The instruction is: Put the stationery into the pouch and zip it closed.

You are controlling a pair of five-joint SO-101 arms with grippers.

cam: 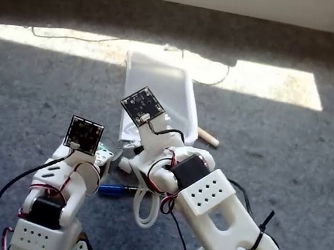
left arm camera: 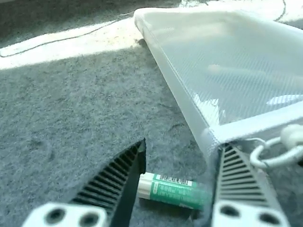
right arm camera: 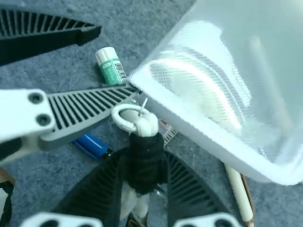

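The left gripper (left arm camera: 184, 149) stands open just above the grey carpet (left arm camera: 71, 104). Its jaws sit either side of a green glue stick (left arm camera: 170, 190), which lies flat and is not clasped. The right gripper (right arm camera: 143, 165) is closed on the black zip pull (right arm camera: 144, 153), which carries a white ring, at the near corner of the translucent pouch (right arm camera: 227, 80). The pouch's near end is held up off the carpet. A blue pen (right arm camera: 92, 145) lies near that corner, and a wooden pencil (right arm camera: 239, 194) lies at the pouch's edge.
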